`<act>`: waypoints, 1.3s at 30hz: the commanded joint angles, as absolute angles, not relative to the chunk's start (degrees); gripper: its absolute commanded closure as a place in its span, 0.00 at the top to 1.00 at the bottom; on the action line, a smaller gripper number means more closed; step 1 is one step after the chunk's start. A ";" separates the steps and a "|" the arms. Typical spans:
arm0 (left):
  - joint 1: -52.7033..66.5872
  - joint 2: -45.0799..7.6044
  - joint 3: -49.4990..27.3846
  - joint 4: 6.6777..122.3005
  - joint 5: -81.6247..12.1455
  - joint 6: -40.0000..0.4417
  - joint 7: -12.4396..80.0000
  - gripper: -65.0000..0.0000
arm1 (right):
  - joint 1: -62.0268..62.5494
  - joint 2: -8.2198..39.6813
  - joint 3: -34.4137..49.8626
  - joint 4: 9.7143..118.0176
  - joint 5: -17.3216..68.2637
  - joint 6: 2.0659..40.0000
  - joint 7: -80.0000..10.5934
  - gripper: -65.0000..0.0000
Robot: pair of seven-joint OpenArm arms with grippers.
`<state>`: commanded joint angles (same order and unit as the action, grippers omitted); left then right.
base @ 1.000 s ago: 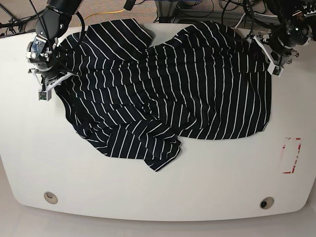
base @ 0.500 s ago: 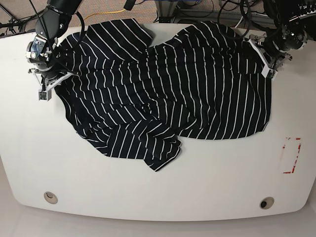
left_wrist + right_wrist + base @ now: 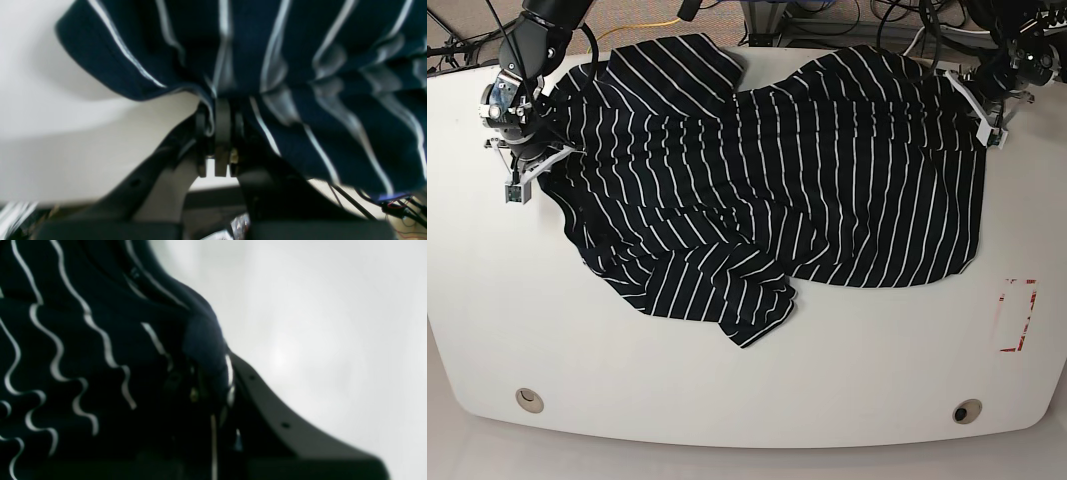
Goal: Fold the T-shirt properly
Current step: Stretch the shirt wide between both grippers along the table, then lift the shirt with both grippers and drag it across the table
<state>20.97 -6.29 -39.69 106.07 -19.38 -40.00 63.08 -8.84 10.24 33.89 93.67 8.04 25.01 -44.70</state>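
The dark navy T-shirt (image 3: 777, 170) with thin white stripes lies spread and rumpled over the white table (image 3: 757, 390), one part folded over at the front (image 3: 717, 295). My left gripper (image 3: 980, 110), on the base view's right, is shut on the shirt's right edge; the left wrist view shows the fabric (image 3: 267, 66) pinched between its fingers (image 3: 222, 133). My right gripper (image 3: 532, 165), on the base view's left, is shut on the shirt's left edge; the right wrist view shows cloth (image 3: 203, 340) bunched at its closed tips (image 3: 213, 390).
A red-marked rectangle (image 3: 1017, 315) sits near the table's right edge. Two round holes (image 3: 528, 400) (image 3: 967, 411) lie near the front edge. Cables (image 3: 867, 20) and floor lie beyond the far edge.
My left gripper has moved right and back, pulling the shirt's right edge taut; the right side now lies flatter and wider. The right gripper has stayed put.
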 joint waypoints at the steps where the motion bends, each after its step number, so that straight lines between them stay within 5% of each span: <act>1: 20.35 -6.29 -40.57 106.59 -19.38 -40.00 64.48 0.00 | -9.19 9.63 33.89 94.37 8.04 25.10 -45.76 0.00; 14: 13.23 -6.37 -44.88 112.75 -19.47 -40.00 69.32 0.00 | -9.27 0.66 33.71 111.69 8.04 40.00 -57.45 0.00; 24: 3.82 -8.92 -44.44 113.71 -19.65 -40.00 70.73 0.00 | -1.27 1.45 33.80 113.80 7.96 40.00 -60.70 0.00; 39: -21.76 -12.26 -33.10 113.19 -19.30 -40.00 80.00 0.00 | 14.29 7.69 30.46 113.45 7.78 40.00 -60.79 0.00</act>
<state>-21.76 -12.26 -33.10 113.19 -19.30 -40.00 80.00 14.29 7.69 30.46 113.45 7.78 40.00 -60.79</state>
